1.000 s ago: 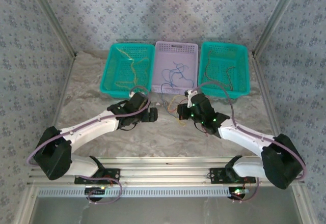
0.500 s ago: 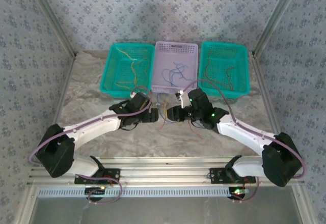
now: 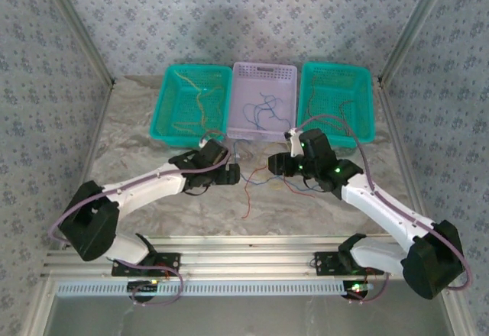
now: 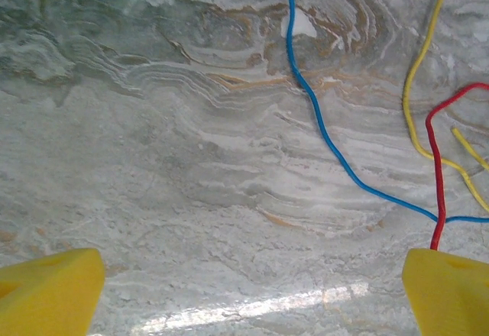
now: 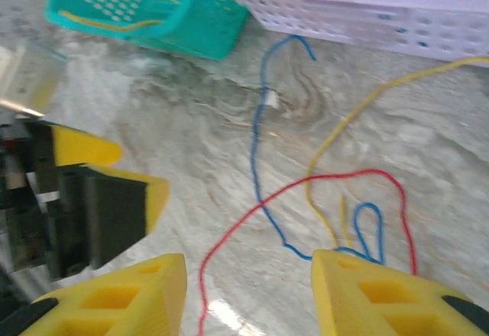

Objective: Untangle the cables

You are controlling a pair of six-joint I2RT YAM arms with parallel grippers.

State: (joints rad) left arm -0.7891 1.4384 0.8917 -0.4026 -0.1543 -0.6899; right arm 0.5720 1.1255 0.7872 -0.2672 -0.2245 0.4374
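Red, blue and yellow cables (image 5: 348,174) now lie loose on the surface (image 3: 145,153) at six o'clock of the lilac basket (image 3: 263,66). The right tool (image 5: 246,266) has parted halfway and released them. The left tool (image 4: 250,266) gapes wide, empty. Sorting likely remains.

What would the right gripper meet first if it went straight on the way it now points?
Probably the red cable, lying on the table just ahead of the open jaws of the right gripper, near where it crosses the blue cable. Depth is unclear, so both may be met together.
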